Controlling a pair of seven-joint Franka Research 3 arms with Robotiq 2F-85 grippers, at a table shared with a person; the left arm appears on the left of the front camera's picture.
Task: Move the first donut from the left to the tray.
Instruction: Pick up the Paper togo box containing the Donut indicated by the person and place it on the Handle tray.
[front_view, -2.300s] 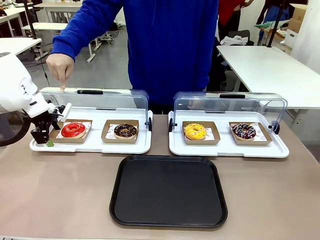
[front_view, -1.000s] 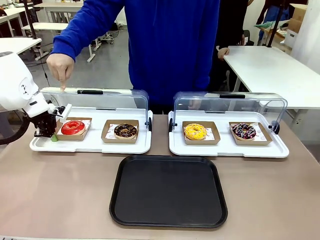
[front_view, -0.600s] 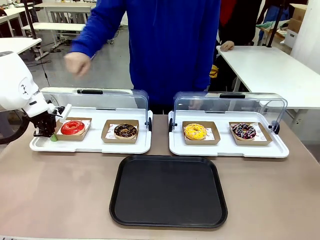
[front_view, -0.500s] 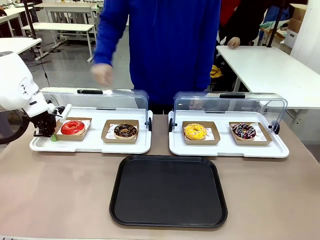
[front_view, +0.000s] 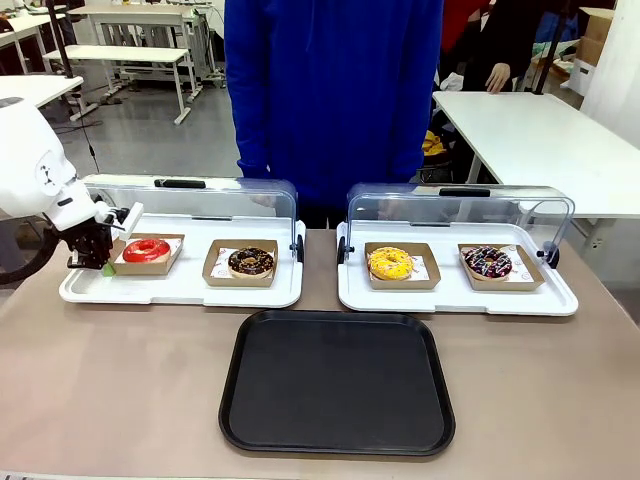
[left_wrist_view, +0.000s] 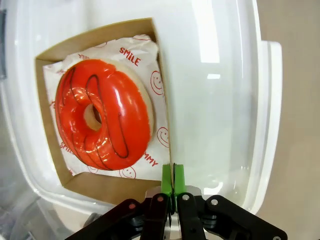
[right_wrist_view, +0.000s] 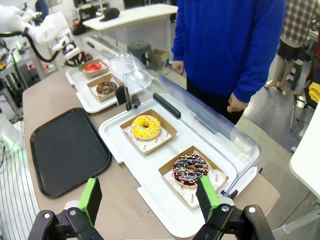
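The first donut from the left (front_view: 147, 250), glossy red, lies on printed paper in a shallow brown cardboard holder (front_view: 161, 267) at the left end of the left white display tray. My left gripper (front_view: 98, 262) is at the holder's left side. In the left wrist view the red donut (left_wrist_view: 102, 120) is just ahead, and the left gripper (left_wrist_view: 172, 176) is shut with its green pads pinching the cardboard holder's wall (left_wrist_view: 165, 125). The black tray (front_view: 337, 380) lies bare at the table's front middle. My right gripper (right_wrist_view: 149, 197) hangs open and high over the table's right end, holding nothing.
Two white display trays (front_view: 180, 292) (front_view: 455, 298) stand side by side with clear lids raised. They also hold a chocolate donut (front_view: 250, 262), a yellow donut (front_view: 390, 263) and a sprinkled donut (front_view: 488, 262). A person in blue (front_view: 330, 100) stands at the far edge.
The person's pointing hand has dropped away from above the left lid. My left gripper moved up to the holder's edge and shut on it; the red donut now sits slightly higher.
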